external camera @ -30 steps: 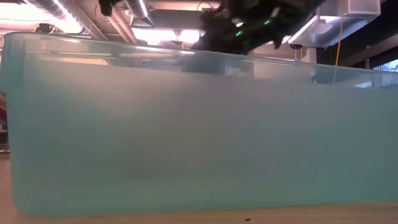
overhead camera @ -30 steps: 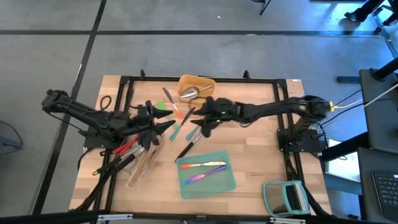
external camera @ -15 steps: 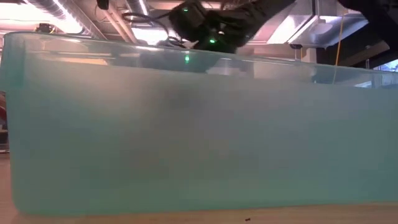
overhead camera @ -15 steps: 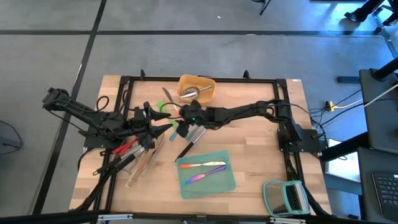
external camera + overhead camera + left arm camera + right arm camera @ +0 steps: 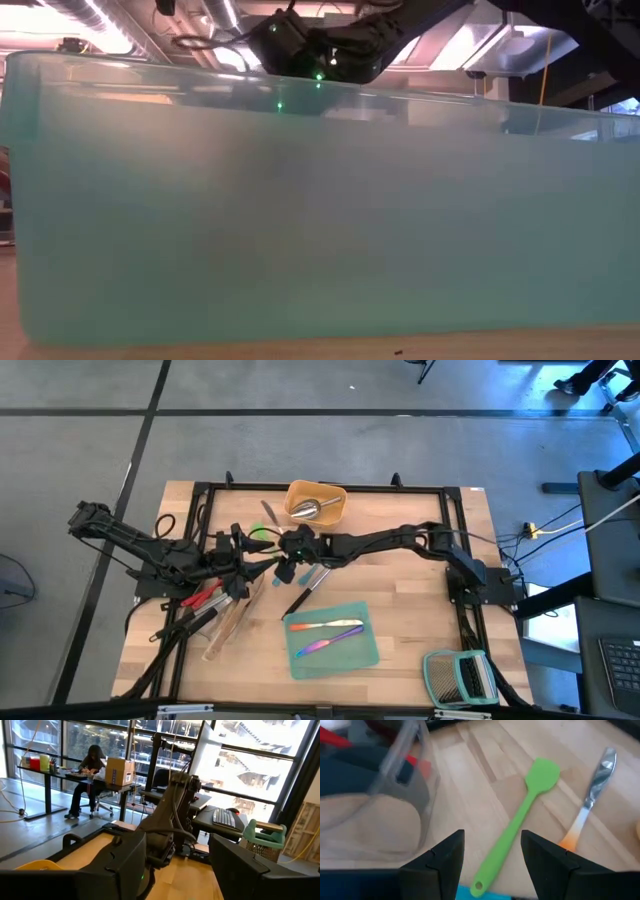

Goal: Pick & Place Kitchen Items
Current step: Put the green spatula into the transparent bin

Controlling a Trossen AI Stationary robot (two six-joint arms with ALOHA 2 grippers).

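The left gripper [image 5: 256, 565] has barely stirred in the last second. It hovers left of centre, jaws half open with nothing between them, beside the clear tray [image 5: 422, 785], a glossy see-through plastic box holding red tools [image 5: 205, 598] and a pale wooden spoon [image 5: 230, 625]. The change is in the right arm: it has shifted a little to the left and dropped lower. The right gripper [image 5: 492, 855] now hangs over the green spatula [image 5: 530, 802], its jaws partly apart on either side of the handle and gripping nothing. That looks like lining up for a pick, and the descent and squeeze are not yet done. The spatula lies flat on the table [image 5: 420, 620], left of centre. It is matte and rubbery-looking, with a slim handle, a hang hole and a rounded paddle blade. Just beside it lies a knife [image 5: 592, 795] with a shiny steel blade and an orange handle. Farther right, at the far edge, the yellow tray [image 5: 340, 505] cradles a polished steel scoop [image 5: 308, 510]. Nearer, the frosted teal tray [image 5: 365, 652] carries two pieces of cutlery, one of them iridescent [image 5: 325, 645]. At the near right corner stands the slatted rack [image 5: 460, 678].
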